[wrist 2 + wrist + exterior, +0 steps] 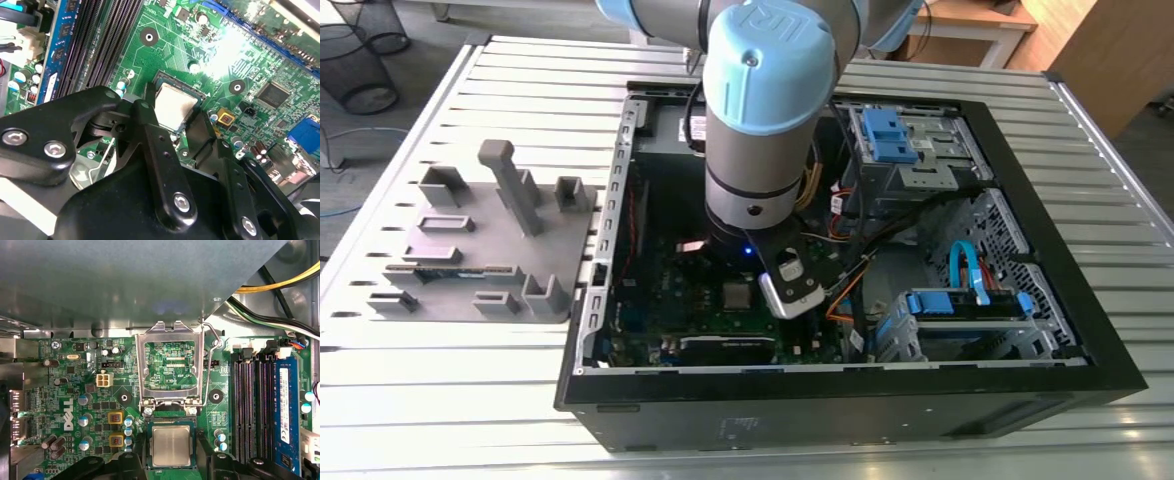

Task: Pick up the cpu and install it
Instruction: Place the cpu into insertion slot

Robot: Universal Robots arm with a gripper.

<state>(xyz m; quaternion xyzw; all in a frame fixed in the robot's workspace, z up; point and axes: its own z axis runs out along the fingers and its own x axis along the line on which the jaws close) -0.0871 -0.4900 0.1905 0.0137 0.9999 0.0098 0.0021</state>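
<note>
1. A robot arm (767,90) reached straight down into an open computer case (854,400), which lay on its side on a slatted metal table (454,400).
2. The pincer (174,106) hung low over the green motherboard (125,385), right at the processor socket.
3. The cpu (171,445), a small square chip with a dull silver top, lay directly under the pincer's tip. It sat flat inside the socket and lined up with its edges.
4. Whether the pincer was clamped on the chip or sat loose around it could not be told.
5. Just beyond the pincer, the silver socket frame (171,331) stood swung open on its hinge. Its wire lever (207,370) ran alongside it, and neither one covered the chip.
6. Near the pincer, off to one side, ran the long black memory slots (247,405). A blue memory stick (284,405) sat on their far side from the pincer.
7. Well apart from the pincer, outside the case, a grey holder tray (480,250) rested on the table.
8. Judged from how things lay, the pick-up and the carry to the board looked done, and the chip appeared seated in its socket.
9. The installation did not look complete, because the frame was not yet folded down over the chip and the lever was not yet latched.
</note>
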